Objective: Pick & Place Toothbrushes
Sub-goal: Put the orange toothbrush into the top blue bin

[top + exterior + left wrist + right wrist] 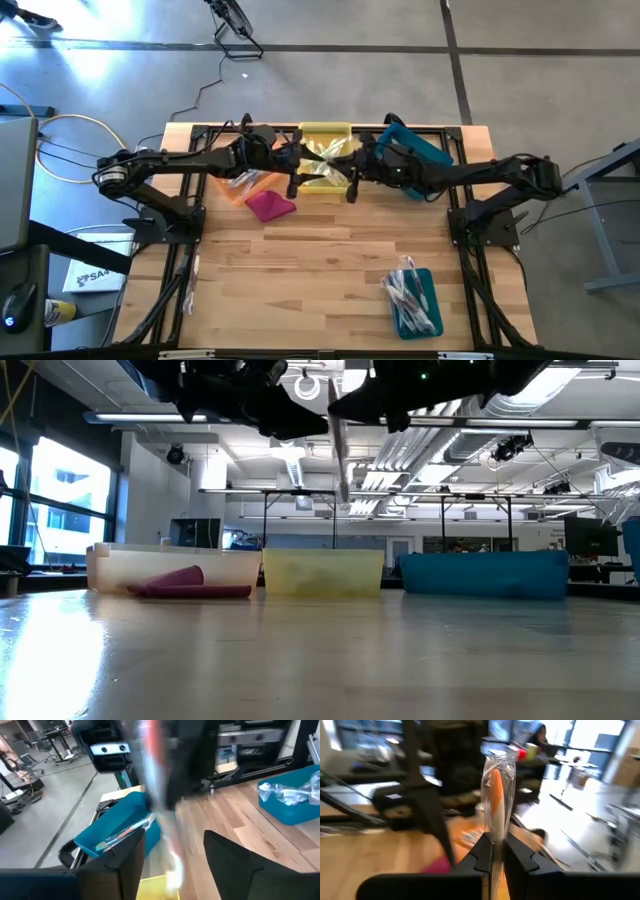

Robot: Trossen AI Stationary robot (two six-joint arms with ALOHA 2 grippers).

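Right gripper [496,851] clamps a wrapped toothbrush [497,795] upright above the yellow bin [325,135] at the table's [320,270] twelve o'clock edge. Left gripper [172,852] faces it from nine o'clock, fingers spread, grasping nothing.

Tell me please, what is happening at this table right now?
Both arms meet above the yellow bin. The right gripper is shut on a wrapped toothbrush held upright in the air, and the left gripper is open right beside it. It looks like a handover. More toothbrushes fill a teal bin near the front.
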